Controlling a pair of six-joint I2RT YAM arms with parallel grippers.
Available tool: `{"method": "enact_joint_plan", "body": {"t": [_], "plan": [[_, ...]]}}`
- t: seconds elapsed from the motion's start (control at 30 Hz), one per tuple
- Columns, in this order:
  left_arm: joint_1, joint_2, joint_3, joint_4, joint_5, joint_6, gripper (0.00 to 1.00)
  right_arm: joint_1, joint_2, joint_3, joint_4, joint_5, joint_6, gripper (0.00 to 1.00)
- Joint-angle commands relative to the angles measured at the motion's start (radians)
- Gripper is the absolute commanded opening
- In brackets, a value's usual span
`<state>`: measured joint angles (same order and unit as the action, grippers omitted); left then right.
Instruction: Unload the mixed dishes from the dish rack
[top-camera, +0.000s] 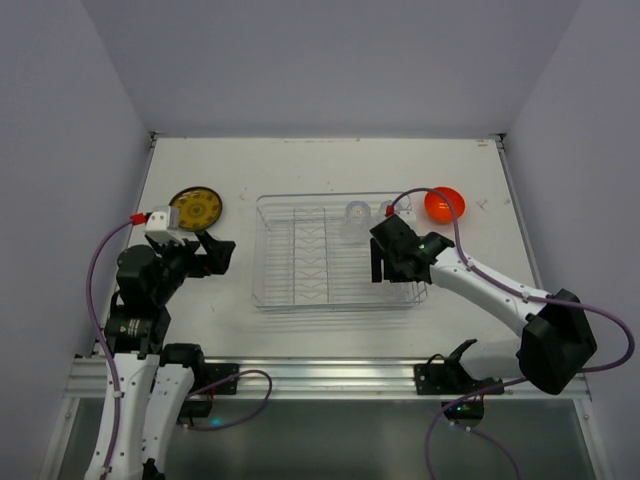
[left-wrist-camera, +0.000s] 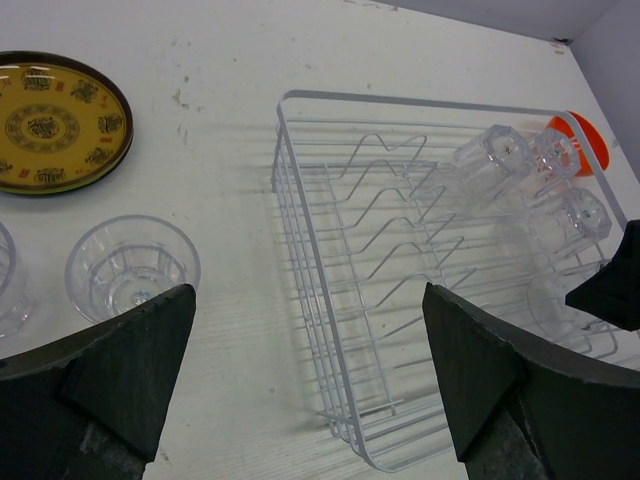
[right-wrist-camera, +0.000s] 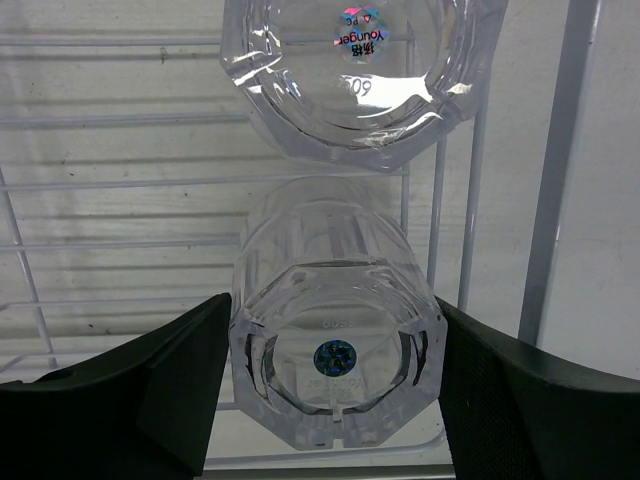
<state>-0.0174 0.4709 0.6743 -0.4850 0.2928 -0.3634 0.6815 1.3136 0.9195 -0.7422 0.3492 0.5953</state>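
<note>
Unloading is judged to be somewhat past halfway. The yellow plate (top-camera: 196, 208) is seen flat on the table (top-camera: 330, 165), left of the dish rack (top-camera: 300, 250). The orange bowl (top-camera: 444, 204) is set on the table just beside the rack's far right corner. In the left wrist view two glass cups (left-wrist-camera: 132, 268) are shown upright on the table near the plate, one of them cut off by the picture's left edge.

What is left is gathered at the rack's right end. At least three racked cups (left-wrist-camera: 492, 155) can be made out there, and a fourth is only faintly suggested, so the count is not certain.

The left gripper (top-camera: 215, 252) is held wide apart and empty over the table, between the plate and the rack.

The right gripper (top-camera: 398, 262) is lowered into the rack's right end. Its fingers (right-wrist-camera: 150, 390) are placed on either side of a lying cup (right-wrist-camera: 335, 345), at or very near its walls. Whether the cup is actually clamped cannot be told. This cup rests on the rack's wires, and a neighbouring cup (right-wrist-camera: 360, 70) lies just beyond it. The remaining cups are expected to be lifted out one at a time.
</note>
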Motion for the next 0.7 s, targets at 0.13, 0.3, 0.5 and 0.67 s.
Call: {"method": "enact_joint_plan", "body": {"t": [0.13, 0.3, 0.5, 0.67], "plan": [[-0.018, -0.003, -0.005, 0.043, 0.035, 0.012, 1.0, 0.001, 0.022, -0.016, 0.06, -0.006, 0.011, 0.7], [-0.029, -0.011, -0.007, 0.04, 0.025, 0.011, 1.0, 0.001, -0.005, -0.018, 0.056, -0.013, 0.008, 0.5], [-0.032, -0.005, -0.007, 0.039, 0.023, 0.011, 1.0, 0.001, -0.1, -0.019, 0.05, -0.035, 0.001, 0.18], [-0.041, -0.011, -0.005, 0.034, 0.006, 0.007, 1.0, 0.001, -0.197, -0.021, 0.038, -0.064, -0.011, 0.0]]}}
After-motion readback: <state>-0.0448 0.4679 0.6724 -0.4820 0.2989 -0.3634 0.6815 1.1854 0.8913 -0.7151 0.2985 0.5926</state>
